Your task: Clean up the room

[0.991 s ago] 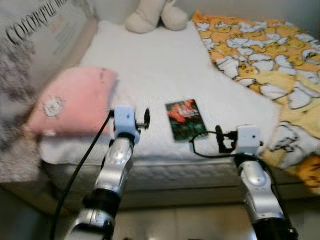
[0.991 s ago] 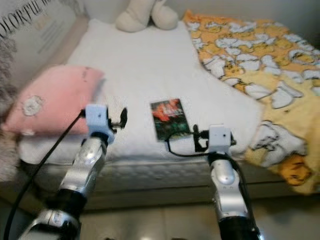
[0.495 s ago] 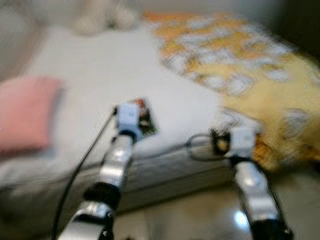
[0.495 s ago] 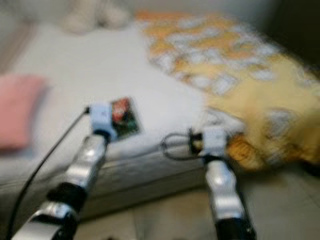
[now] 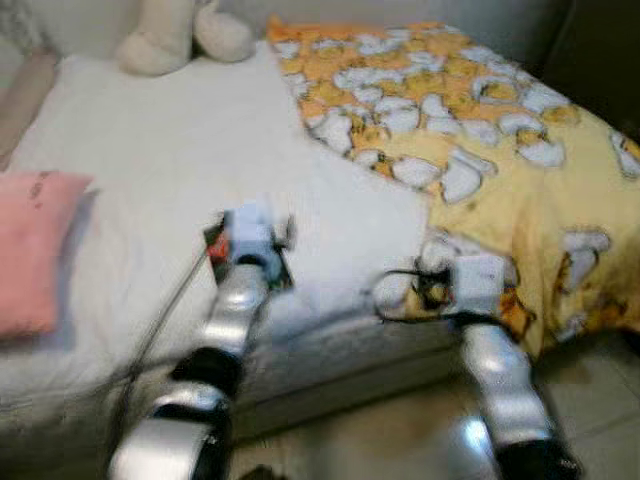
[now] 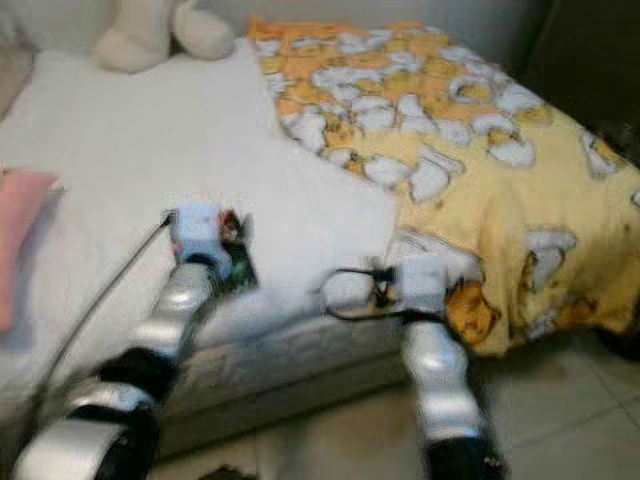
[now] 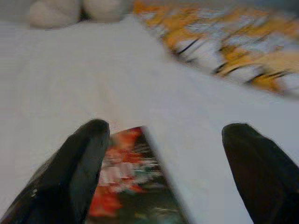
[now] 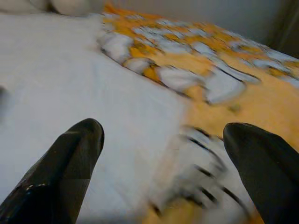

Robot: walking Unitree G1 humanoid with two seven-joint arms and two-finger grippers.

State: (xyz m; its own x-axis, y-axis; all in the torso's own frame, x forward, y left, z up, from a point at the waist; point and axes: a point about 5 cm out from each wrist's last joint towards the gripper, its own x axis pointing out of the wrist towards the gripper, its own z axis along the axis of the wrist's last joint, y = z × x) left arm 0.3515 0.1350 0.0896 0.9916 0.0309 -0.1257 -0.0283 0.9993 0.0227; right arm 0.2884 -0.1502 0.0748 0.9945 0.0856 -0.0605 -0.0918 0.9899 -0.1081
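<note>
From the head, the left gripper hovers over the book at the near edge of the white bed, while the right gripper sits at the yellow blanket edge. Left wrist: fingers spread wide, released, book just below. Right wrist: fingers spread too, empty. Approach step, I'd say; next, lower and close on the book

White-sheeted bed — pink pillow at left, plush toy upper left, yellow duck-print blanket at right, book near centre.
</note>
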